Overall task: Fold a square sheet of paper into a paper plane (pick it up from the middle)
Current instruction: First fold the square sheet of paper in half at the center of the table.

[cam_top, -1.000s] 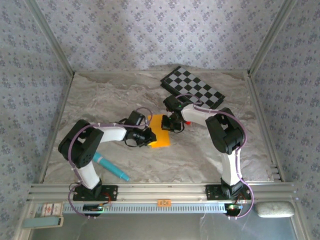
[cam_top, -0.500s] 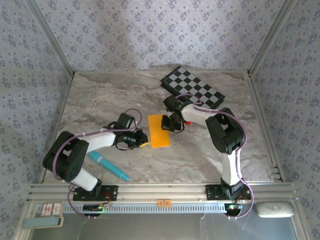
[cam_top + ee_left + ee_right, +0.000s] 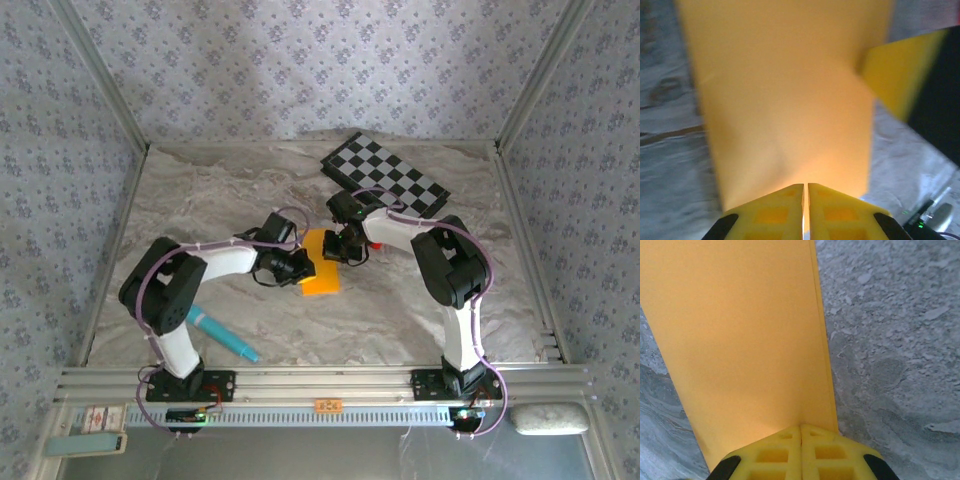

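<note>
The left hand (image 3: 805, 187) is clenched, its yellow fingers pressed together with their tips at one edge of the square sheet of paper (image 3: 790, 100). The right hand (image 3: 800, 429) is clenched the same way at the sheet's other side, and I cannot tell whether either hand pinches the paper. The orange-yellow sheet, plain and folded into a narrow rectangle, lies between the two hands near the middle of the marbled table (image 3: 420, 300).

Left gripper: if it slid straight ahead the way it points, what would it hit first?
The folded sheet of paper, directly ahead of the left gripper and its shut tips. Past it sits the right gripper, though depth is unclear.
</note>
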You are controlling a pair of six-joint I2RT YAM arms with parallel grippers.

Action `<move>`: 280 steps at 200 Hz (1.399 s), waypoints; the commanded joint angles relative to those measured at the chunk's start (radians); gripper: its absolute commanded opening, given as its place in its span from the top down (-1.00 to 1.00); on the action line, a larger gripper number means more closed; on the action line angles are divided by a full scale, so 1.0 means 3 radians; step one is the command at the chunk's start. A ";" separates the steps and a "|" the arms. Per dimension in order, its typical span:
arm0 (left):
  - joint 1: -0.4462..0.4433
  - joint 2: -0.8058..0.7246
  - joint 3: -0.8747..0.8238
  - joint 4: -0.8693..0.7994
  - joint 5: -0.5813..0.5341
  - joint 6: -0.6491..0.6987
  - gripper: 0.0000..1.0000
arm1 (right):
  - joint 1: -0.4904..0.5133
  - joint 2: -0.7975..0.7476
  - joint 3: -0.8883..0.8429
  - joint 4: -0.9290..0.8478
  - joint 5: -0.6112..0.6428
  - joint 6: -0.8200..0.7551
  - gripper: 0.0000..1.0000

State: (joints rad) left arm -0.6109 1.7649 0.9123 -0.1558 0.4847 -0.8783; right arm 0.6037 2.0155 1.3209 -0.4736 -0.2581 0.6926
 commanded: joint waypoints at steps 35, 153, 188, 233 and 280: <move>0.0037 0.0054 -0.0212 -0.0304 -0.0214 0.0096 0.81 | -0.0059 0.0415 -0.0267 -0.0502 0.0615 0.0013 0.86; -0.0063 -0.0260 -0.0237 -0.0073 -0.0005 0.0029 0.79 | -0.0050 0.0450 -0.0209 -0.0511 0.0615 -0.0033 0.85; -0.0070 -0.0104 -0.0376 -0.0188 -0.0011 0.0052 0.80 | -0.0051 0.0461 -0.0202 -0.0517 0.0626 -0.0039 0.85; -0.0026 -0.0348 -0.0645 -0.0459 -0.0214 0.0141 0.80 | -0.0049 0.0450 -0.0210 -0.0497 0.0666 -0.0073 0.85; 0.0004 -0.0878 -0.0470 -0.0499 -0.0184 0.0189 0.73 | -0.0050 0.0386 -0.0188 -0.0448 0.0613 -0.0120 0.85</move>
State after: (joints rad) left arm -0.6151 1.5822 0.7414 -0.2424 0.4473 -0.8459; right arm 0.6037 2.0201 1.3346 -0.4850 -0.2546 0.6838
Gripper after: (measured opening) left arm 0.118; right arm 0.077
